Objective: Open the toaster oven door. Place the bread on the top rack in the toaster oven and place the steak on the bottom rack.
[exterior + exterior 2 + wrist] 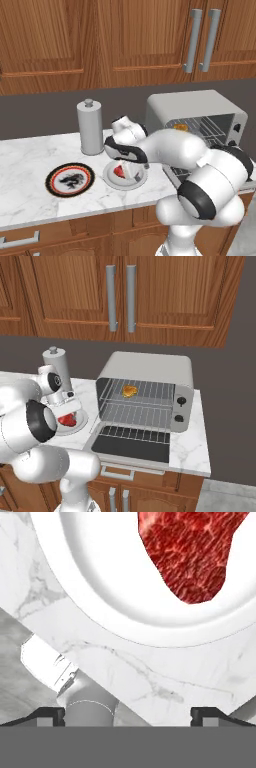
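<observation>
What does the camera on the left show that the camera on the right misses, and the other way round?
Left base view alone: a dark patterned plate on the counter, left of the white plate.

Right base view alone: the toaster oven door lying fully open, the bottom rack bare, and two knobs on the oven's front.

Both: the toaster oven, the bread already on the top rack, the steak on the white plate, the grey canister and the arm reaching over the steak.
</observation>
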### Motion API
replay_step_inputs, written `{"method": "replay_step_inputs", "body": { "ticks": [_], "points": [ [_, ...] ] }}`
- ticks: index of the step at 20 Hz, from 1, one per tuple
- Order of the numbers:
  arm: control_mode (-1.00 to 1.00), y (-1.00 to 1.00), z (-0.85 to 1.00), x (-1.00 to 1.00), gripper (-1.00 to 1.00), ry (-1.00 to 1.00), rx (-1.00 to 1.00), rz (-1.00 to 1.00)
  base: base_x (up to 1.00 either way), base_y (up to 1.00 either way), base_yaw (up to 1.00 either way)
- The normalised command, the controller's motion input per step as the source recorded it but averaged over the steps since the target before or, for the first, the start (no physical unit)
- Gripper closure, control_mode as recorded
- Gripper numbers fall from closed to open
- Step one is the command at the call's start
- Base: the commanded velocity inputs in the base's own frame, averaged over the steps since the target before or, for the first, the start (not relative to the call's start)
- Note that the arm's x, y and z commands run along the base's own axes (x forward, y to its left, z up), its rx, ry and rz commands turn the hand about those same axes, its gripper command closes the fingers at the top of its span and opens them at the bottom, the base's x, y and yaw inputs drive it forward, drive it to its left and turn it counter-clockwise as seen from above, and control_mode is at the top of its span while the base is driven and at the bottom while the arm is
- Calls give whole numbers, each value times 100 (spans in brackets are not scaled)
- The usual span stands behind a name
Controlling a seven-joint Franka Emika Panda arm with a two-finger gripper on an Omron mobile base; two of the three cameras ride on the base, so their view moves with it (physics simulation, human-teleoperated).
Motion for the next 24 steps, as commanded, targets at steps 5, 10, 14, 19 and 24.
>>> {"method": "replay_step_inputs", "body": {
  "ticks": [5,10,14,19,24],
  "points": [
    [-100,5,-35,13,-100,4,6,7,0,0,0],
    [-100,7,-36,3,-100,0,11,4,0,0,0],
    [-100,7,-26,31,-100,0,11,1,0,0,0],
    [-100,1,-6,47,-100,-3,12,1,0,0,0],
    [-100,0,-13,41,-100,-3,7,4,0,0,0]
  ]
}}
